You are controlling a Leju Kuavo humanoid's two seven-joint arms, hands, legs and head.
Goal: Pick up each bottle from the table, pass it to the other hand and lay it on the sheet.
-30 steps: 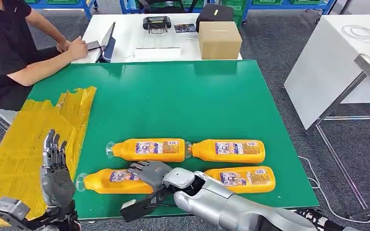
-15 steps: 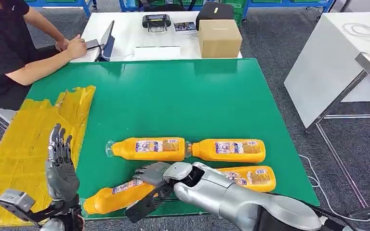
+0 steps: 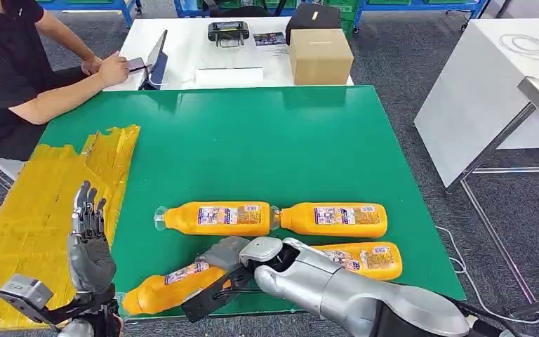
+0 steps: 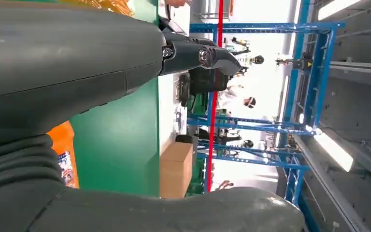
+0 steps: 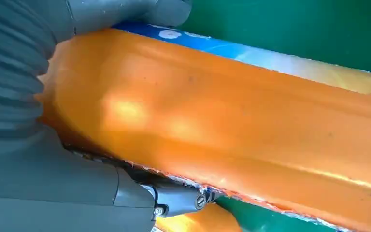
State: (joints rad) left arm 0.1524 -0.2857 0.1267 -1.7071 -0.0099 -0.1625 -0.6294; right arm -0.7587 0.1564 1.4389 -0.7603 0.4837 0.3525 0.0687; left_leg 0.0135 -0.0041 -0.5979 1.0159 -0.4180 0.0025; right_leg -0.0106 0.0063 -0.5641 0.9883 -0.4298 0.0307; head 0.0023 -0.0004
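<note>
The front-left bottle point(image 3: 172, 282) is grasped by the right hand point(image 3: 226, 254), tilted, cap end beyond the fingers point(image 3: 214, 251). The left hand point(image 3: 90, 258) is held released, fingers apart, beside the yellow sheet point(image 3: 35, 210).

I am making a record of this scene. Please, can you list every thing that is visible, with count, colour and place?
bottles: four, orange, lying near the front of the green table; one tilted, gripped by the right hand
sheet: one, yellow, table's left side
cardboard box: one, brown, white table behind
tablet: one, dark, white table
person: one, black shirt, far left
left hand: grey, raised over the sheet, holding nothing
right hand: grey, on the tilted bottle
</note>
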